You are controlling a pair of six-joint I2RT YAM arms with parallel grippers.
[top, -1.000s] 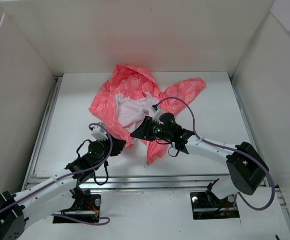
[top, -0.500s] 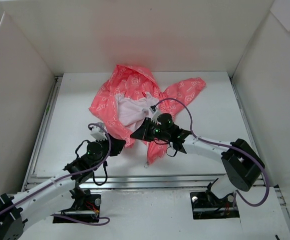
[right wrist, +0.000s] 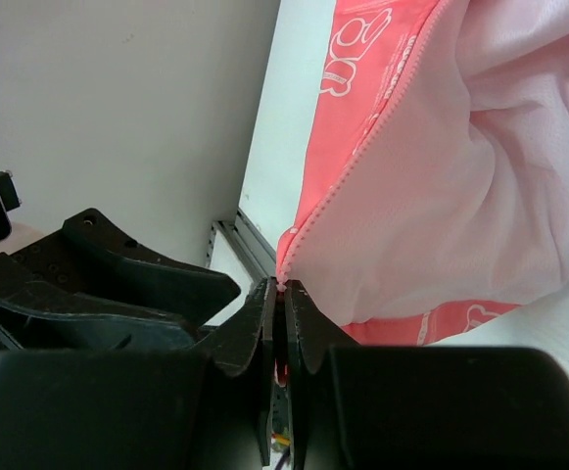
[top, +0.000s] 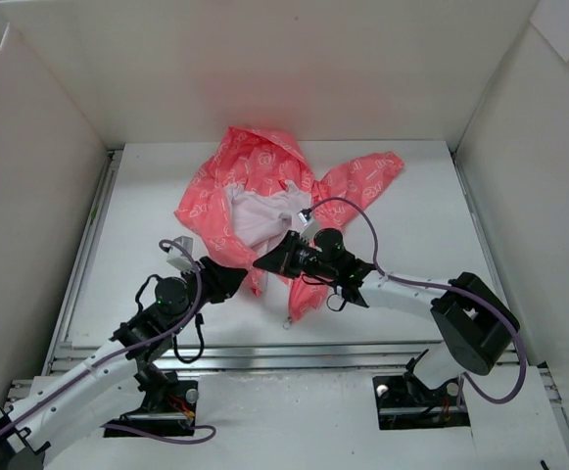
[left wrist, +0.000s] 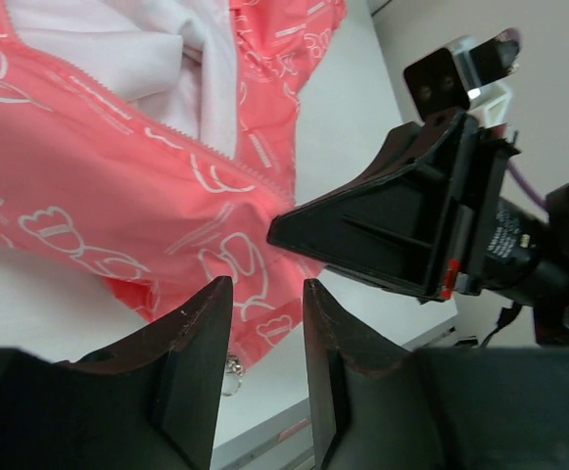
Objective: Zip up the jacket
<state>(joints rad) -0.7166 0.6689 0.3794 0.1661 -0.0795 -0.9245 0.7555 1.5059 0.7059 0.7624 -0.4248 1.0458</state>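
Note:
The coral-pink jacket (top: 255, 186) lies open on the white table, its white lining showing. My right gripper (top: 262, 262) is shut on the bottom end of one zipper edge (right wrist: 362, 147), pinching the pink teeth between its fingertips (right wrist: 282, 286). My left gripper (top: 233, 281) stands open just to the left of it, nothing between its fingers (left wrist: 267, 284), and it hovers beside the front panel that my right gripper holds. A small metal pull ring (left wrist: 230, 367) hangs at the other front panel's hem.
White walls (top: 29, 196) close in the table on the left, back and right. A metal rail (top: 264, 357) runs along the near edge. The two wrists sit very close together, my right gripper's black wedge (left wrist: 382, 235) right in front of the left camera.
My right gripper closed on the zipper edge and shifted slightly left. My left gripper opened, let go of the hem and rose a little.

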